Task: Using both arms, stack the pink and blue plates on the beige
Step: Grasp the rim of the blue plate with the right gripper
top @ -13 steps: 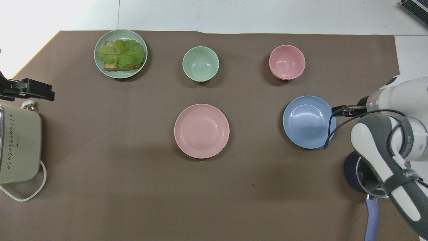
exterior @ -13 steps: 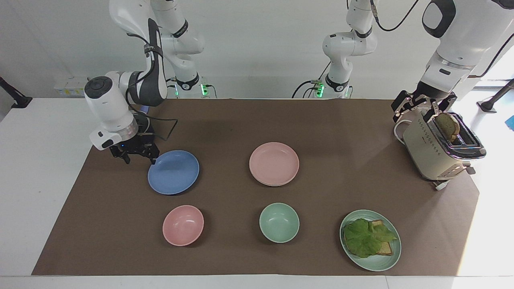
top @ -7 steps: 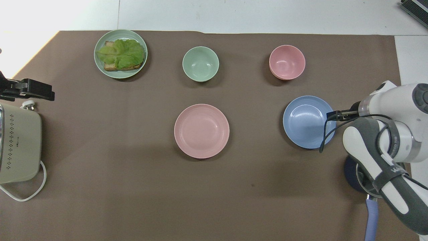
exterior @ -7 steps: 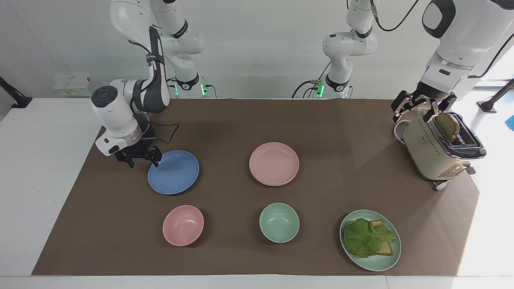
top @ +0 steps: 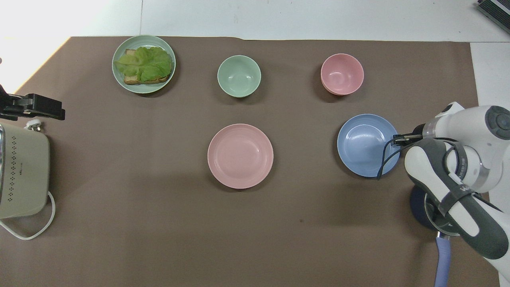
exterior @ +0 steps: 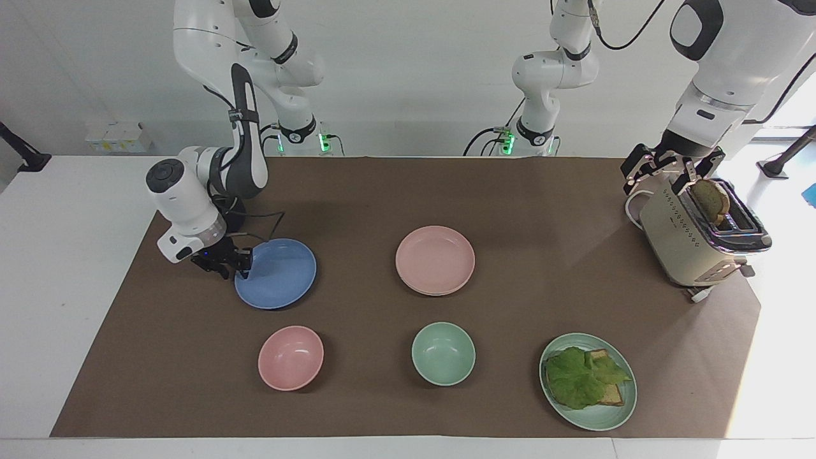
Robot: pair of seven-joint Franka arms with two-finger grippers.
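Your right gripper (exterior: 231, 264) sits low at the rim of the blue plate (exterior: 280, 275). In the facing view it meets the plate at its nine o'clock edge; in the overhead view the same spot reads as three o'clock. It is half open, not clenched on that rim; you cannot tell whether it is closing. The plate lies flat on the brown mat (exterior: 357, 197), toward the right arm's end of the table.

In the overhead view, the pink plate (exterior: 435, 256) lies at nine o'clock from the blue one, well apart from it, at mid-table. The facing view gives you something the overhead view does not: a second rim just under the pink plate's six o'clock edge. You cannot tell its colour.

Your left gripper (exterior: 669, 171) waits, released and holding nothing, over the end of the toaster (exterior: 679, 245) farther from the robots. Only the facing view shows the bread slice (exterior: 711, 199) standing in the toaster's slot; overhead, the toaster is cut off at the nine o'clock edge.

Only the overhead view shows a blue handle (top: 442, 259) poking out beneath the right arm at five o'clock.
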